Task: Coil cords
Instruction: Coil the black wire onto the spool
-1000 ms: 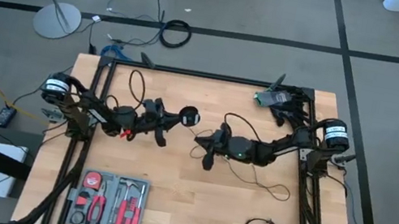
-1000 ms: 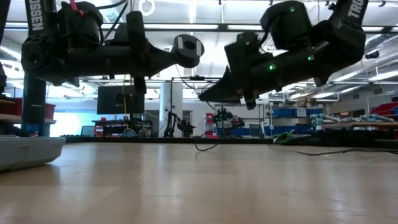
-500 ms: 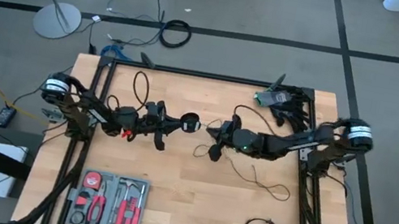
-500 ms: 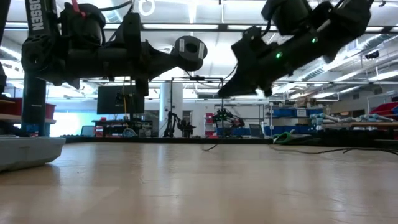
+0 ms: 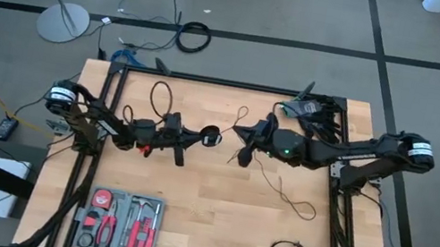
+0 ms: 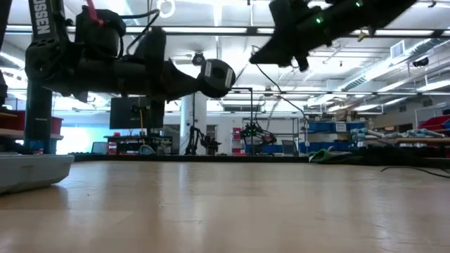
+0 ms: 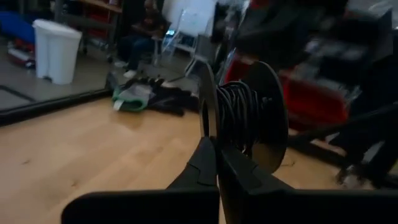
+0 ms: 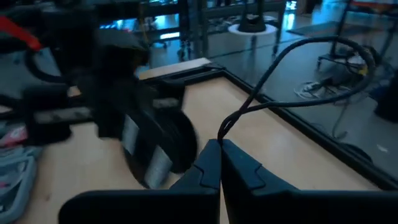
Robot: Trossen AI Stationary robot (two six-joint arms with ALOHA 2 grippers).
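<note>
High view: left gripper [image 5: 200, 135] pinching the cord spool [image 5: 212, 135] above mid-table [image 5: 188, 200], well inside every edge. Right gripper [image 5: 243, 131] pinching the cord [image 5: 281, 189] just beside the spool, slack trailing toward the table's right edge.

White capital letters, partly cut off and reading "OSSEN", run vertically down the dark upright arm column [image 6: 41, 28] in the low view. Nothing else is readable.

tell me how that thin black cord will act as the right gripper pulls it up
Probably floppy: the cord bends sharply where the right gripper pinches it and droops in loose curves onto the table. Likely light, since it hangs freely. Its slack could snag; the spool holds wound turns.
</note>
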